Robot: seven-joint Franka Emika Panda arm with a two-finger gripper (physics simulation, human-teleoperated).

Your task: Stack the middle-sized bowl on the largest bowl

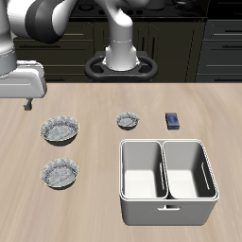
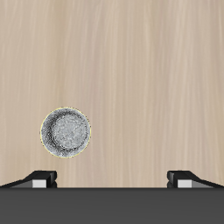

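Two near-twin grey shiny bowls with smooth, round rims sit one behind the other. The one farther back (image 1: 59, 129) looks slightly wider, so I take it as the largest bowl. The one nearer the table's front edge (image 1: 60, 173) is the middle-sized bowl. My gripper (image 1: 31, 100) hangs above the table behind and to the side of the largest bowl, touching nothing. In the wrist view the gripper (image 2: 112, 178) is open and empty, its fingertips (image 2: 39, 178) far apart. One grey bowl (image 2: 66, 133) shows there on bare wood; I cannot tell which bowl it is.
A tiny grey bowl (image 1: 128, 119) sits mid-table. A small dark blue object (image 1: 173, 119) lies beside it. A white two-compartment bin (image 1: 168, 206) stands near the table's front edge.
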